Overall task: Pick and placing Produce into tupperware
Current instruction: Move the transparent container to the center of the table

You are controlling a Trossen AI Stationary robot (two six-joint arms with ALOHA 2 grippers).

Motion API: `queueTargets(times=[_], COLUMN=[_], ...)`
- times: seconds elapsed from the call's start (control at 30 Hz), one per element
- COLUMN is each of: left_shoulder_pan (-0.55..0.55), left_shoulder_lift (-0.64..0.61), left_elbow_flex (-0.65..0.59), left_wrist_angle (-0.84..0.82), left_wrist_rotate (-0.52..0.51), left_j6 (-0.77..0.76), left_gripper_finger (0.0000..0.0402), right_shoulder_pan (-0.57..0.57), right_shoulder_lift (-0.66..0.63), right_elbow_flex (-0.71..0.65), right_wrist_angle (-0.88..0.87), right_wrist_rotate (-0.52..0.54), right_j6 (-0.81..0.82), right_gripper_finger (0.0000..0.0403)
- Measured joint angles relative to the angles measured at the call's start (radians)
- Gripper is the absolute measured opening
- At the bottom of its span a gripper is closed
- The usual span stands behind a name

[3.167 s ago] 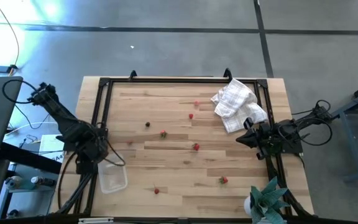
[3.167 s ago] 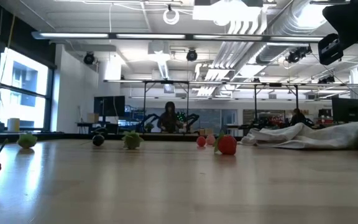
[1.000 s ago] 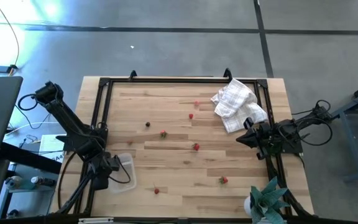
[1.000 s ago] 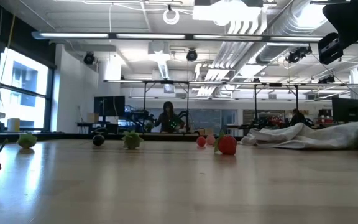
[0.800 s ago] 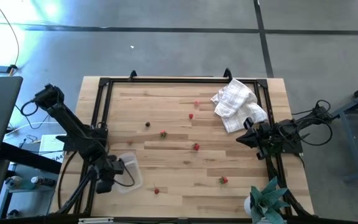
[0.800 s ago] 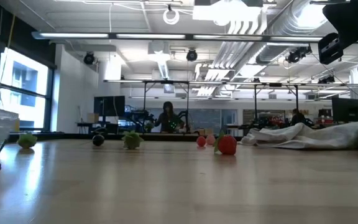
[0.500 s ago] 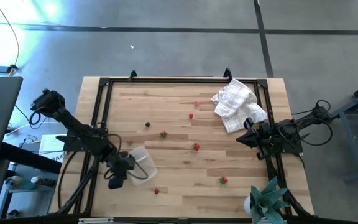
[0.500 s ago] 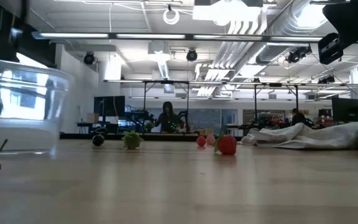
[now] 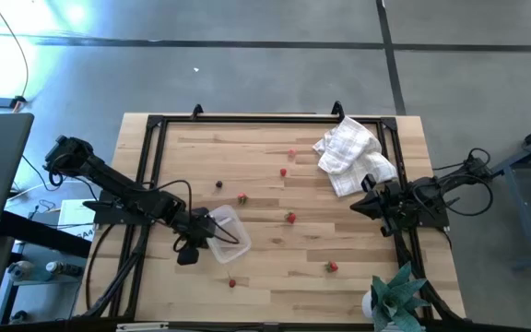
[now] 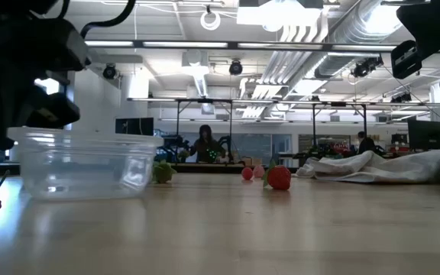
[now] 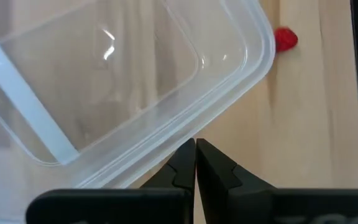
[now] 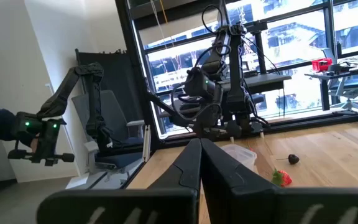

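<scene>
The left gripper (image 11: 196, 149), its dark tapered fingers pressed together, touches the rounded rim of the clear, smooth plastic tupperware (image 9: 228, 234) just ahead of it on the plank table (image 9: 339, 240), with a small red berry (image 9: 232, 283) lying beyond the container.

We are looking down on a light wooden table (image 9: 275, 277) of butcher-block planks, edged by a black frame. A clear tupperware (image 9: 225, 233) is sitting on it at about eight o'clock from the table's middle, empty. Small red produce is lying scattered: one piece (image 9: 232, 283) just beside the tupperware at its five o'clock, one (image 9: 290, 218) near the middle, one (image 9: 331, 267) at four o'clock, two (image 9: 284, 171) towards twelve o'clock, and one with a green top (image 9: 242, 197) at ten o'clock beside a darker piece (image 9: 218, 184). A crumpled white checked cloth (image 9: 351, 155) is lying at two o'clock.
</scene>
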Motion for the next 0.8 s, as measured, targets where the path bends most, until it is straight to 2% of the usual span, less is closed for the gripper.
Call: queueTargets(times=[0.2, 0.4, 0.6, 0.8], left_shoulder_pan=[0.073, 0.132, 0.173, 0.226], left_shoulder_lift=[0.042, 0.140, 0.190, 0.189], left_elbow_flex=[0.027, 0.031, 0.031, 0.031], left_wrist_angle=[-0.033, -0.125, 0.008, 0.021], left_wrist_rotate=[0.026, 0.031, 0.013, -0.034], left_j6=[0.088, 0.090, 0.138, 0.208], left_gripper_finger=[0.0003, 0.0003, 0.0003, 0.0003], right_shoulder_pan=[0.000, 0.000, 0.000, 0.000], right_shoulder_lift=[0.000, 0.000, 0.000, 0.000], right_elbow_flex=[0.000, 0.000, 0.000, 0.000], right_wrist_angle=[0.000, 0.000, 0.001, 0.008], right_wrist_rotate=[0.000, 0.007, 0.026, 0.026], right_j6=[0.000, -0.003, -0.001, 0.000], right_gripper_finger=[0.0000, 0.0000, 0.0000, 0.0000])
